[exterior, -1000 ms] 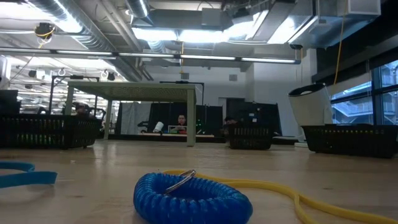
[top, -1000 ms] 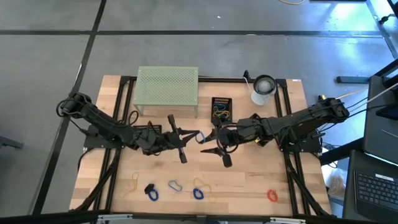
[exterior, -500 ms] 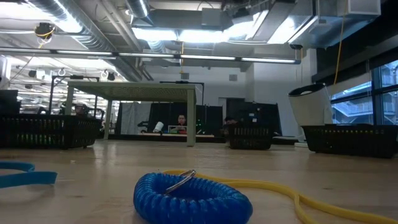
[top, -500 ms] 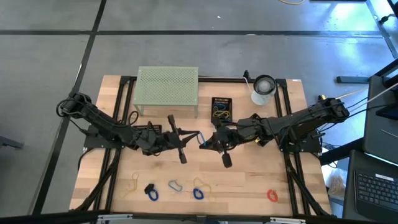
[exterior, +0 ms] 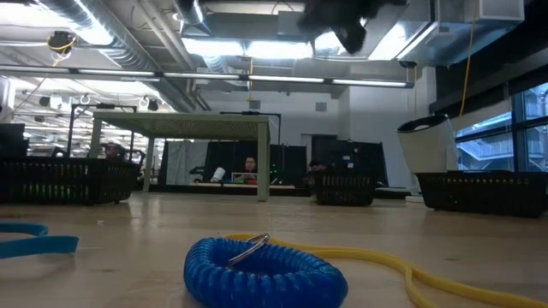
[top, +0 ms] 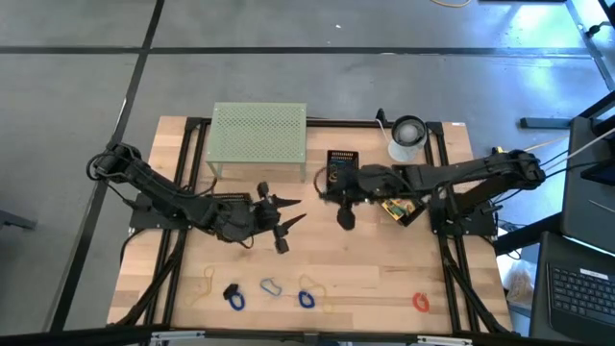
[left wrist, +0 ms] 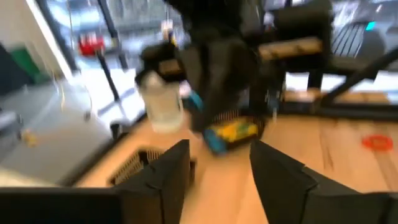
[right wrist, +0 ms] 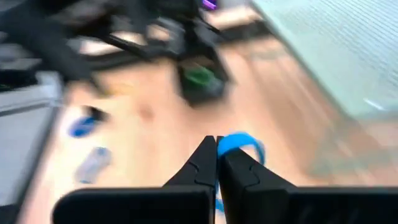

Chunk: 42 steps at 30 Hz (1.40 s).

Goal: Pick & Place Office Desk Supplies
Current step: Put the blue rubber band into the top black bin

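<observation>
My right gripper (right wrist: 216, 144) is shut on a blue loop clip (right wrist: 241, 144) and hangs in the air beside the black tray (top: 341, 165) at the far middle of the table. My left gripper (top: 298, 211) stands open and empty a little to the left of it, its fingers (left wrist: 171, 174) apart in the left wrist view. A yellow-green crayon box (top: 399, 209) lies under the right arm. Several loop clips lie near the front edge: dark blue (top: 233, 296), grey (top: 271, 286), blue (top: 307, 298) and red (top: 420, 302). A tan rubber band (top: 207, 284) lies to their left. My right gripper pinches the blue loop clip between its two fingertips (right wrist: 205, 155). The loop's curved part (right wrist: 245, 142) sticks out just past the tips. The fingers point toward the table's left, slanting down. The clip is lifted clear of the table.
A pale-green mesh stand (top: 258, 135) fills the far left, and a white roll (top: 406, 136) stands at the far right. In the low view a blue coil loop (exterior: 265, 274) and a yellow band (exterior: 411, 267) lie close to the camera.
My right gripper shut on the blue loop clip that my left gripper was holding out. My left gripper then opened, let go and sank a little. My right gripper carried the clip toward the far edge, up to the black tray, rolling as it went.
</observation>
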Available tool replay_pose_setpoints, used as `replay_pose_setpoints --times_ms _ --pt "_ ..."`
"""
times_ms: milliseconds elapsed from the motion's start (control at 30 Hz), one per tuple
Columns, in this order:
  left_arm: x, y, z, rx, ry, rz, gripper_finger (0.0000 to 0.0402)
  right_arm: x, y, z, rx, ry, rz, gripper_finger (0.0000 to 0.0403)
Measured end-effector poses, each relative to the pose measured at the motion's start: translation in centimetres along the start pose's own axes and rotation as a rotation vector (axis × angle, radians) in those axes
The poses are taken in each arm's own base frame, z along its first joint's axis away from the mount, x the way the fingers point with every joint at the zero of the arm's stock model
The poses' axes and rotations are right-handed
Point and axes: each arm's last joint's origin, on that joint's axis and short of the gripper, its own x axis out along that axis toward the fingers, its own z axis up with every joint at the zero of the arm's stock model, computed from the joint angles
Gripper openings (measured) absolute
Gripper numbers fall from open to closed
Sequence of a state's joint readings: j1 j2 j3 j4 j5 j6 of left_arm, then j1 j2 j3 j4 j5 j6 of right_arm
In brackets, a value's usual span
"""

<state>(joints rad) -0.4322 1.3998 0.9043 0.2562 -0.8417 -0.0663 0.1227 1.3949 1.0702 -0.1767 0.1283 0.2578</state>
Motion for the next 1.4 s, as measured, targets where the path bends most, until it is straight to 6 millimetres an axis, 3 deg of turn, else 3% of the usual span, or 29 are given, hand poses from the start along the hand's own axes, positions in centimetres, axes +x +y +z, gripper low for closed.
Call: replay_pose_setpoints --times_ms 267,467,733,1033,1267,1400 --pt "-0.7 0.3 -3.3 -0.184 0.271 0.013 0.0176 1.1 -4.3 -1.9 0.122 0.192 -0.284 0.0002" --pt "-1.7 -0.1 -4.6 -0.358 0.422 -0.023 0.0178 2.8 -7.4 -3.8 0.204 0.331 -0.463 0.0004" --pt "-3.5 -1.7 -4.9 -0.314 0.497 -0.172 0.0180 5.2 -10.6 -5.4 0.321 0.398 -0.562 0.0005" --pt "-5.9 -3.1 -6.0 -0.272 0.739 -0.428 0.0180 6.3 -11.5 -6.6 0.394 0.445 -0.578 0.0020" --pt "-8.7 -3.4 -7.5 -0.236 0.994 -0.466 0.0180 6.4 -11.5 -6.6 0.398 0.442 -0.574 0.0087" --pt "-10.7 -4.1 -8.2 -0.252 1.052 -0.484 0.0180 6.4 -11.4 -6.6 0.400 0.444 -0.567 0.0136"
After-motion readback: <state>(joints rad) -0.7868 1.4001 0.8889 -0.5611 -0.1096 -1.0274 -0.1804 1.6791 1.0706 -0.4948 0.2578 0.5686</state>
